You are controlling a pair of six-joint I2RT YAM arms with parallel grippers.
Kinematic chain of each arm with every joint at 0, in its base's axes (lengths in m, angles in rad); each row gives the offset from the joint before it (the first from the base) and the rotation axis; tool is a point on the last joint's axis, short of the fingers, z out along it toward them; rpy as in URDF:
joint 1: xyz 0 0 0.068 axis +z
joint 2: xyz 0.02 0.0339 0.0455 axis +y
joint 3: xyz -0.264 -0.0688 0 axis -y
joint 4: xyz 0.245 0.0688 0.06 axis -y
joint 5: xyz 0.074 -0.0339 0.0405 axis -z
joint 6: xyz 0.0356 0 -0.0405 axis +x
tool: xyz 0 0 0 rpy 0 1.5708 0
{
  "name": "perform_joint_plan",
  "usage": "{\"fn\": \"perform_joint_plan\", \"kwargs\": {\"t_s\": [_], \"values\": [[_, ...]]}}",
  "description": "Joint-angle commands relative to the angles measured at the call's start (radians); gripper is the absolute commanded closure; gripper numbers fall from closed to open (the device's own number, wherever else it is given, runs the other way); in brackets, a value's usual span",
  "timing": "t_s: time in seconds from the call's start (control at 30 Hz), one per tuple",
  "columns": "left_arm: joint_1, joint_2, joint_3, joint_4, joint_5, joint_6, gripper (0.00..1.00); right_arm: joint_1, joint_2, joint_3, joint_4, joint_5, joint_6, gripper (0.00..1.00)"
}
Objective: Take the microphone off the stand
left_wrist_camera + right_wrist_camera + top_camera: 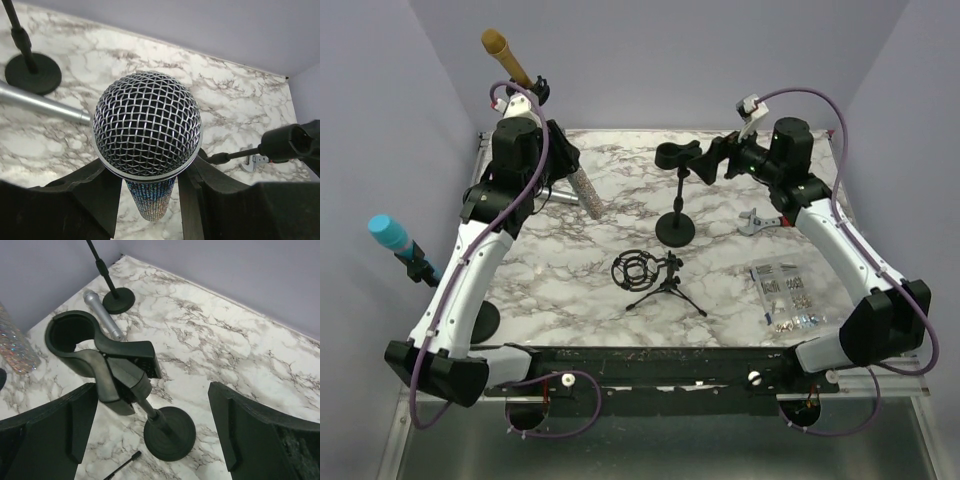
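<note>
Microphone, the glitter-covered one, is clear of its stand and sits in the left pincer. The two fingers are closed on its body just under the mesh head, above the far left part of the desk. Its long axis slants: the head points up at the wrist camera, and the tail runs down toward the marble and the near right. From above, the pincer and arm hide the head, so only the sparkling body shows. The tail is clear of the desk. In the right wrist view only a strip of that body shows, cut off at the left edge.

The stand rests on its round base near the middle of the desk, with its clip empty. The right pincer is spread wide and holds nothing. The clip hangs between its fingers, nearer the left one.

A small tripod carrying a ring mount stands toward the near edge. A silver microphone lies flat by the far left corner, beside a second round stand base. A clear bag of small parts lies by the right edge, with a wrench beyond it.
</note>
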State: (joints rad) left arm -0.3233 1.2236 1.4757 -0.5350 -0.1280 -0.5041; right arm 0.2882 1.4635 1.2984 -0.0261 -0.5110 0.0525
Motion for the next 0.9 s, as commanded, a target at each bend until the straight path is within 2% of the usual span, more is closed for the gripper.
{"fn": "perform_joint_plan", "kwargs": {"t_s": [0.0,0.23,0.43,0.6,0.87], "values": [[0.09,0.077,-0.032,-0.062,0.125,-0.246,1.0,0.0,-0.119,-0.025,-0.026,0.065,0.057,0.0],[0.213,0.235,-0.057,-0.078,0.283,-0.46,1.0,0.0,-0.313,-0.12,0.046,0.121,0.161,0.0],[0.313,0.37,-0.094,-0.005,0.363,-0.622,1.0,0.0,-0.456,-0.176,0.166,0.075,0.247,0.0],[0.401,0.478,-0.063,-0.006,0.332,-0.635,1.0,0.0,-0.537,-0.282,0.346,-0.034,0.325,0.0],[0.51,0.608,-0.057,0.041,0.437,-0.651,1.0,0.0,-0.584,-0.337,0.395,0.02,0.328,0.0]]}}
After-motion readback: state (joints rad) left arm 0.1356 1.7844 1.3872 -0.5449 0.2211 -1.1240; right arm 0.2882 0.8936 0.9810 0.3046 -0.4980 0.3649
